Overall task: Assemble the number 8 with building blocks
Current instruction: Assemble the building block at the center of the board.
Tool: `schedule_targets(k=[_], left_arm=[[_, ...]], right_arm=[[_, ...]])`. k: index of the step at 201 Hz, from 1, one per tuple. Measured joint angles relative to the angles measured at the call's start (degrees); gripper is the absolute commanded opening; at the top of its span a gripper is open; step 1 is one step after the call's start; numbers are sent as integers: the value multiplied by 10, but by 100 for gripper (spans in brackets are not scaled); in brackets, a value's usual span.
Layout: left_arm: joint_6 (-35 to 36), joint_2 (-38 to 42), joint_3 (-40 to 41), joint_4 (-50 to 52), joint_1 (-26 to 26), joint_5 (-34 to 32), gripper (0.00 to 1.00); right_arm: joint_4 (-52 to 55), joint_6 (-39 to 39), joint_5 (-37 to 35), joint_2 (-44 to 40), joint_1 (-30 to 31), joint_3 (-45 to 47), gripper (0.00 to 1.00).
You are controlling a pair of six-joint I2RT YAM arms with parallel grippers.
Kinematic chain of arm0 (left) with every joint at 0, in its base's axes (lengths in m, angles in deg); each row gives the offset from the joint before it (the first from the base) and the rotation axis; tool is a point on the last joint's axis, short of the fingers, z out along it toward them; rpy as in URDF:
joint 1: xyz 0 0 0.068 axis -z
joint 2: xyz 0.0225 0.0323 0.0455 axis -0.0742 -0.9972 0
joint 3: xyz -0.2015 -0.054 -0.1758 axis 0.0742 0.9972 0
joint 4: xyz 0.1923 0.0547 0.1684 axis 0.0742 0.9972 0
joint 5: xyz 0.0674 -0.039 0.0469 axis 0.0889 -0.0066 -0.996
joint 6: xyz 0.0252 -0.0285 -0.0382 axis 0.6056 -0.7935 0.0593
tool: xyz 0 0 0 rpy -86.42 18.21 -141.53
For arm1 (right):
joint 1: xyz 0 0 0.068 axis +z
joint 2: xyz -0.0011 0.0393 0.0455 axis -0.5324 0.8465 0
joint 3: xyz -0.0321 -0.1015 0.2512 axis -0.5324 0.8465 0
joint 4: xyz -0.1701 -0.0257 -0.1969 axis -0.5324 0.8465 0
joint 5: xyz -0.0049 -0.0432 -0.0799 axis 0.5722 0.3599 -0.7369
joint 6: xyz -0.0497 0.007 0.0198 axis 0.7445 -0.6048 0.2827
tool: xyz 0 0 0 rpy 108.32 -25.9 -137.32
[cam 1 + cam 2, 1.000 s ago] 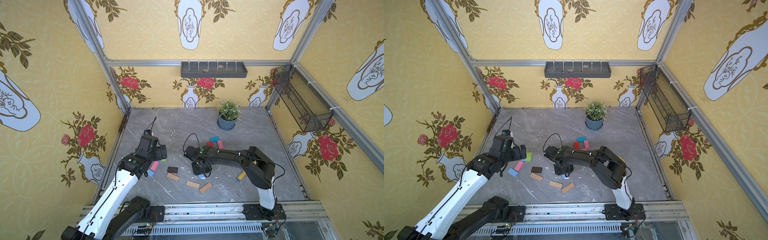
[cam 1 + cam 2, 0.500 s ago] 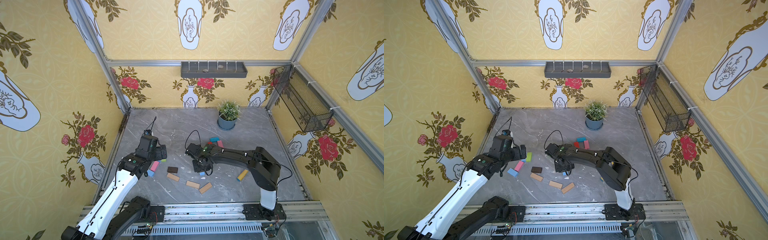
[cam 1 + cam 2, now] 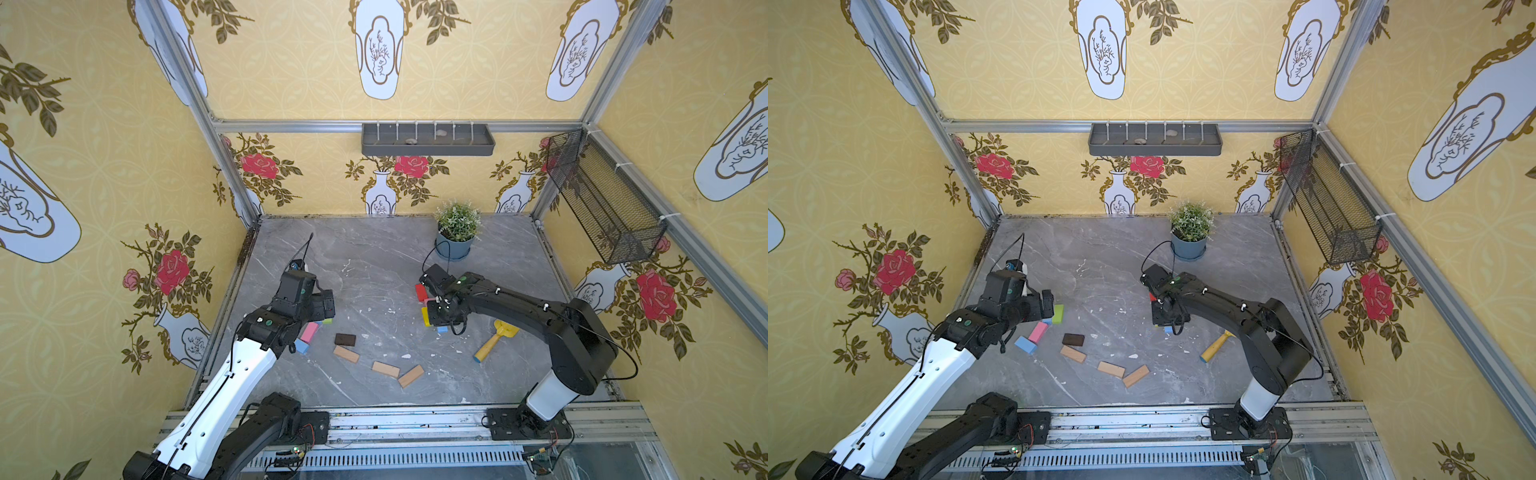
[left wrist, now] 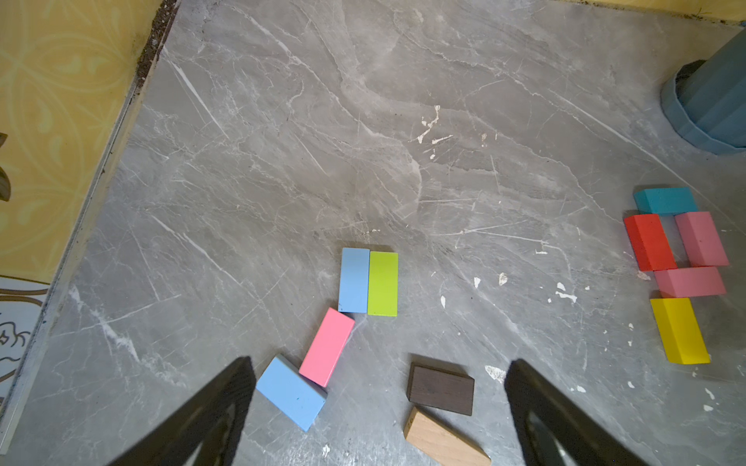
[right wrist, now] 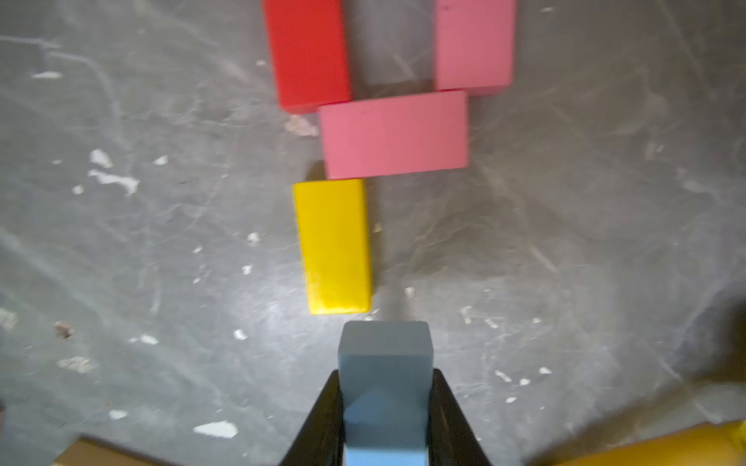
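Right jaws just clamped a light blue block (image 5: 385, 347) and carried it across the counter (image 3: 374, 257) to the yellow block (image 5: 333, 246) end of the five-block 8 (image 4: 686, 278) near the plant pot (image 3: 454, 249), sixth piece next, I'd guess; left jaws wide, empty.

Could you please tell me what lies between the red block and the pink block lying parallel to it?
Only bare grey table lies between the red block and the pink block; both wrist views show the gap.
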Motion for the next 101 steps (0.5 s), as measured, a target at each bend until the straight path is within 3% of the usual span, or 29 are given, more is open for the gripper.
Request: schedule_targets(k=[59,101], left_arm=[[0,0,0,0,0,2,100],[0,-2,0,-1,-1,2,100]], right_arm=[[-40,66,25,-11,-86,45,28],[-65,90,46,21,-91,44,29]])
